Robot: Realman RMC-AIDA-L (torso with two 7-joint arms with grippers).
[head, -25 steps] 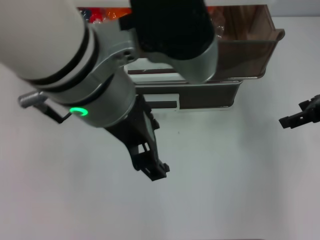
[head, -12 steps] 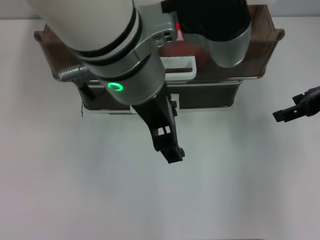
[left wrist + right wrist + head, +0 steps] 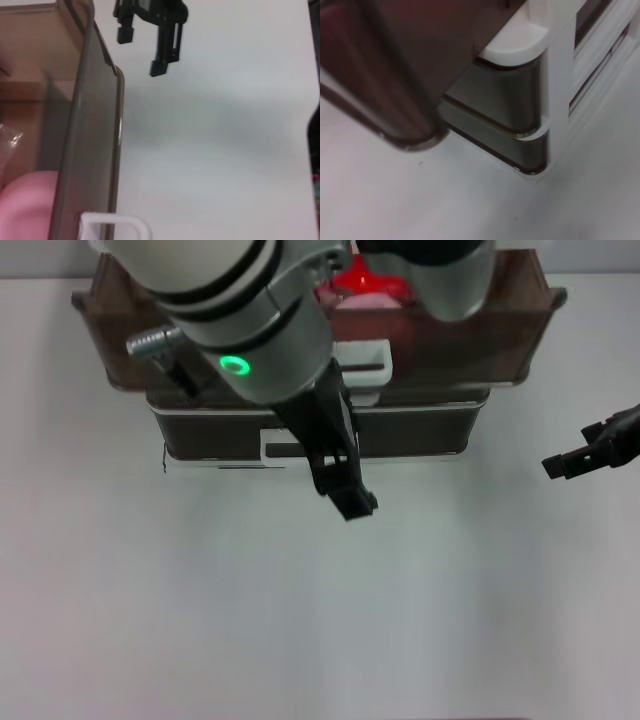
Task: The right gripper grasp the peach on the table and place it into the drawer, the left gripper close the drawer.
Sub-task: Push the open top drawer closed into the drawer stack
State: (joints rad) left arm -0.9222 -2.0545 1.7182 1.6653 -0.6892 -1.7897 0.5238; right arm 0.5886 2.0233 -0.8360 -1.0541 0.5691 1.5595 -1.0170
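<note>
The peach (image 3: 22, 210) already lies inside the open drawer (image 3: 480, 345), at the table's (image 3: 150, 620) far edge, just behind the drawer's front wall and near its white loop handle (image 3: 360, 362); a red packaged item (image 3: 365, 282) sits beside it. What I have to handle now is the drawer itself. I judge it light, thin translucent plastic that is stiff enough to push but slick, and likely to skew on its runners if shoved off-centre. So I would press on the handle or on the front wall right beside it, not at a corner.

My left gripper (image 3: 345, 490) hangs well above the table in front of the cabinet, its arm coming down from above the drawer and slanting toward the table's near edge, with the tip just past the lower drawer's (image 3: 420, 430) front. I cannot tell whether its fingers are together or apart. My right gripper (image 3: 585, 455) is parked well off toward the table's right edge; the left wrist view shows its fingers parted, holding nothing.
</note>
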